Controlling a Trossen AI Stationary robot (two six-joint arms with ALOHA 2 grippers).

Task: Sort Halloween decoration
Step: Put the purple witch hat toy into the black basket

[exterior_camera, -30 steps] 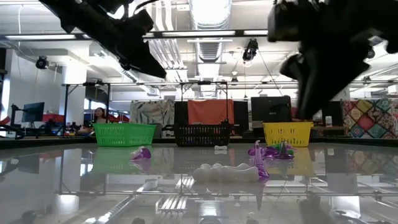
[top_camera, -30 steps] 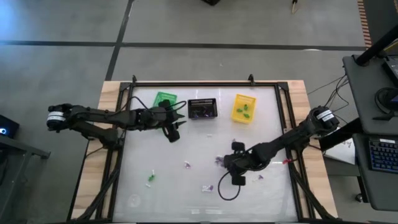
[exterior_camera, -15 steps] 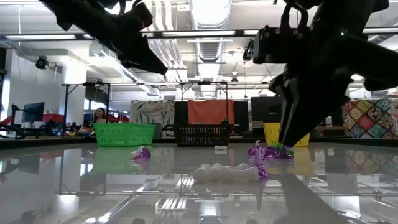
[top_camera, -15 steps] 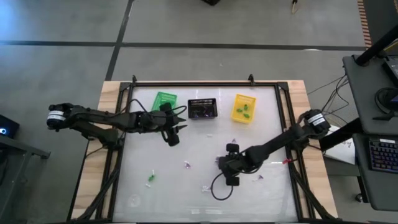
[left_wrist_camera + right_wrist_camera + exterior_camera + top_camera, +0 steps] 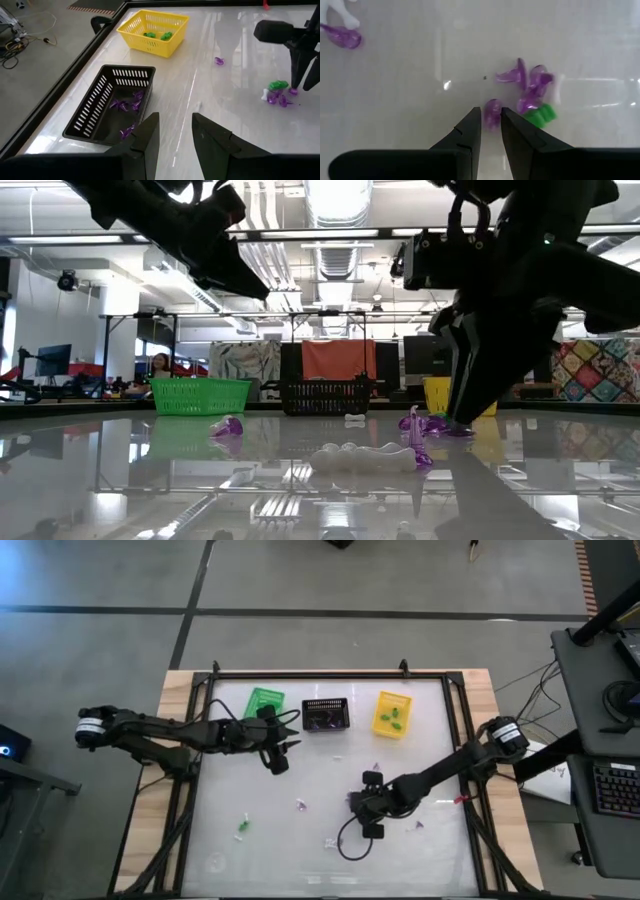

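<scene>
Glossy mirror-like tabletop (image 5: 300, 775), translucent plastic purple trinkets (image 5: 530, 87), perforated plastic baskets (image 5: 112, 102)

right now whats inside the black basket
Several small purple trinkets lie on the floor of the black basket, one more near its closer end. The near wall and the left pincer hide that corner, so anything there cannot be seen.

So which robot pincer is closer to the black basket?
The left one. The left pincer hovers just beside the black basket, at its front left corner. The right pincer is farther away, down over the little cluster of purple trinkets near the table's middle.
</scene>
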